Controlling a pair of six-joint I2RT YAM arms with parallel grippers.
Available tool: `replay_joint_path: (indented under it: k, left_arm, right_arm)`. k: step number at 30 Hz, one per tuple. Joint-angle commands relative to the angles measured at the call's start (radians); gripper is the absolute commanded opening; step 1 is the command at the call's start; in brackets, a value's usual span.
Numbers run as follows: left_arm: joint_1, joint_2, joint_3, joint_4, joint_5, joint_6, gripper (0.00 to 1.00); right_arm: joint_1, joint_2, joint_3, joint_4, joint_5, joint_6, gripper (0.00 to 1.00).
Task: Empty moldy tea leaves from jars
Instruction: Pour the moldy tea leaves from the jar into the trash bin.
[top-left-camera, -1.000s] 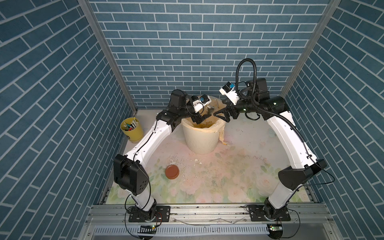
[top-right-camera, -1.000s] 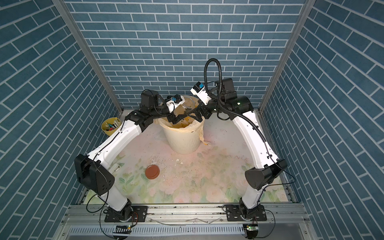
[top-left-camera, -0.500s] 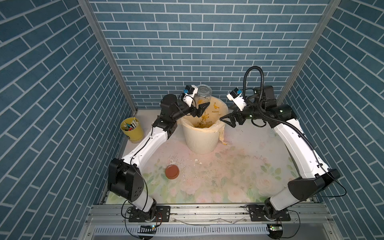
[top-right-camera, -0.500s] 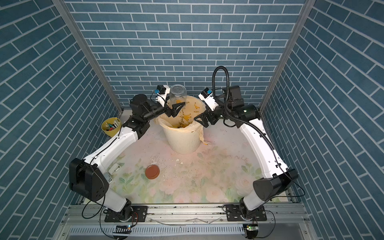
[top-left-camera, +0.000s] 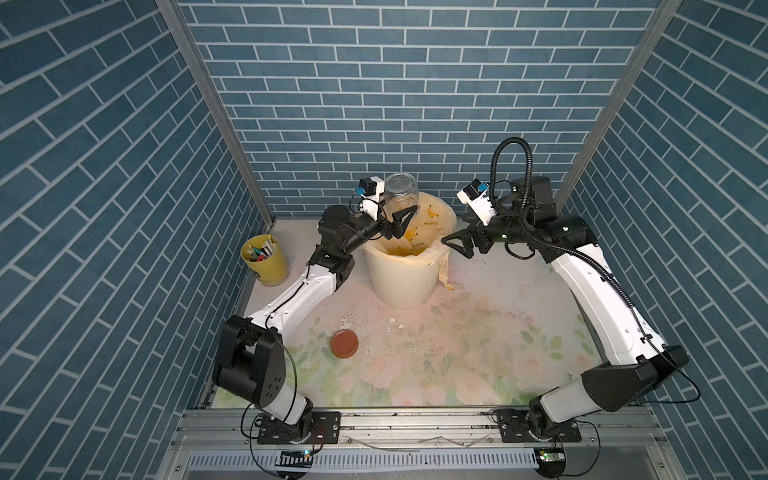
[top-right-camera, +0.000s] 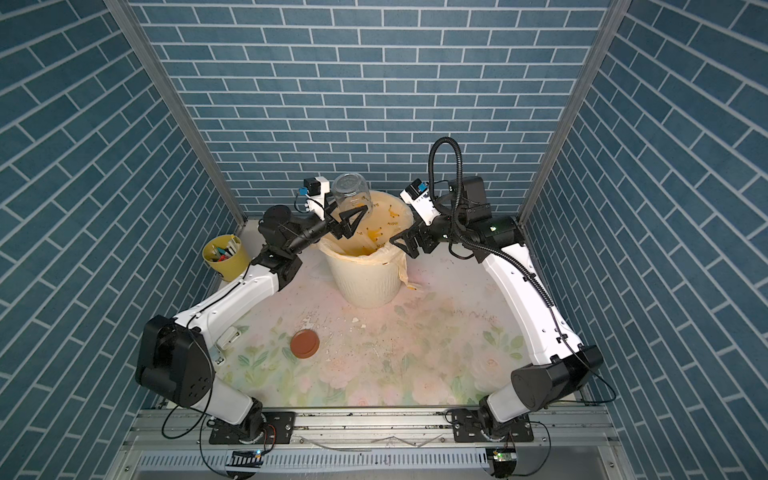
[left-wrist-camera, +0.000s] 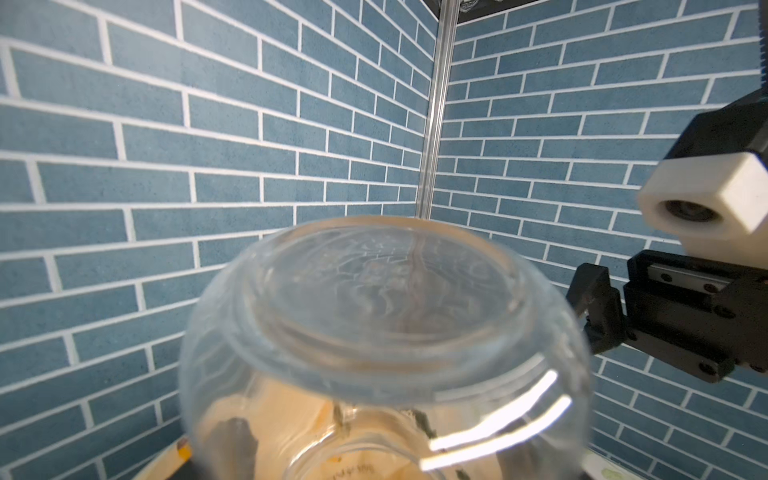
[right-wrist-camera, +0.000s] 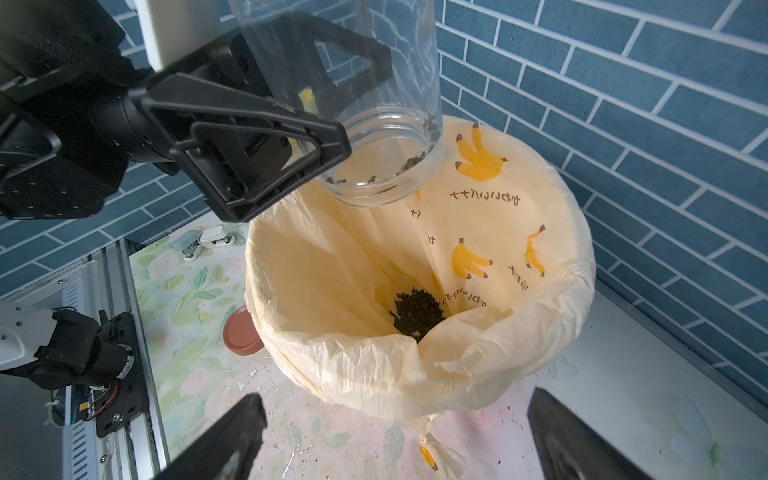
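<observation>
The clear glass jar (top-left-camera: 400, 194) (top-right-camera: 349, 194) hangs bottom up over the cream bin (top-left-camera: 400, 286) (top-right-camera: 365, 289), its open mouth (right-wrist-camera: 376, 183) pointing down into the banana-print bag. My left gripper (top-left-camera: 397, 217) (top-right-camera: 351, 218) is shut on the jar's neck, with one black finger (right-wrist-camera: 257, 141) in front of the glass. The moldy tea leaves (right-wrist-camera: 417, 313) lie as a dark clump at the bottom of the bag; a few bits cling inside the jar's mouth. My right gripper (top-left-camera: 455, 246) (top-right-camera: 401, 243) (right-wrist-camera: 395, 415) stands open and holds nothing, just outside the bin's right rim.
The reddish-brown lid (top-left-camera: 344, 344) (top-right-camera: 304, 343) (right-wrist-camera: 241, 336) lies flat on the floral mat in front of the bin, among white crumbs. A yellow cup of pens (top-left-camera: 264, 266) (top-right-camera: 226, 257) stands at the back left. A small white stapler-like thing (top-right-camera: 228, 334) lies by the left edge.
My left gripper has raised the jar from low in the bin's mouth to above it. The right gripper has drawn back from the jar to the right of the bin.
</observation>
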Motion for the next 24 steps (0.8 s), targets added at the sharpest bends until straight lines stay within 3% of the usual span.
replay_joint_path:
  k: [1, 4, 8, 13, 15, 18, 21, 24]
  left_arm:
    - [0.007, 0.013, 0.065, 0.136, 0.019, -0.101, 0.0]
    - [0.007, 0.009, 0.096, 0.036, 0.019, -0.098, 0.0]
    - [0.008, -0.022, 0.015, 0.146, 0.029, -0.147, 0.0]
    - [0.006, -0.028, 0.334, -0.233, 0.082, 0.028, 0.0]
    - [0.01, -0.012, 0.382, -0.309, 0.085, 0.039, 0.0]
    - [0.014, -0.005, 0.257, -0.304, 0.069, 0.006, 0.0]
    - [0.015, -0.019, 0.024, -0.055, 0.041, -0.119, 0.0]
    - [0.006, -0.016, -0.012, -0.047, 0.034, -0.132, 0.0]
  right_arm:
    - [-0.004, -0.019, 0.008, 0.014, 0.007, 0.029, 0.99]
    - [-0.005, -0.021, 0.023, 0.005, 0.012, 0.023, 0.99]
    - [-0.005, -0.029, -0.006, 0.016, 0.013, 0.027, 0.99]
    - [-0.006, -0.005, 0.041, 0.0, 0.004, 0.021, 0.99]
    - [-0.007, -0.005, 0.04, 0.011, -0.001, 0.025, 0.99]
    - [-0.006, -0.014, 0.01, 0.031, -0.009, 0.039, 0.99]
    - [-0.006, -0.025, -0.019, 0.03, -0.006, 0.039, 0.99]
    - [-0.007, -0.028, -0.022, 0.022, 0.001, 0.032, 0.99]
